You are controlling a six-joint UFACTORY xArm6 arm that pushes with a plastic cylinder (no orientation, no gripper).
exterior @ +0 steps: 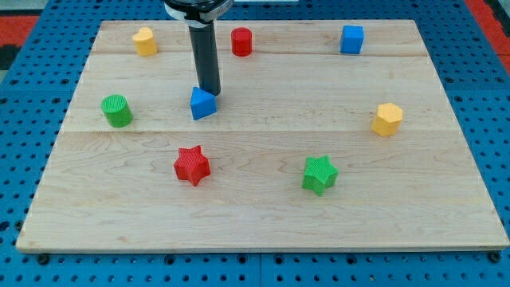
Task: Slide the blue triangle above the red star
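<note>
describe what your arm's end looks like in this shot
A straight, dark grey-black cylindrical rod, smooth and slightly glossy, hangs from a wider black-and-white round mount at the view's top edge. My tip is plain and blunt. No cables or markings show.

Board (263, 199): pale, matt wooden planks with visible grain and seams. Rod: dark, smooth, slightly glossy cylinder ending at my tip (209, 93). Blue ribbed plastic triangle block (202, 104), touching the tip: matt. Red ribbed plastic star block (192, 165), below the tip: finely ridged, matt. Surrounding blue perforated panel (490, 119): smooth, slightly glossy.
</note>
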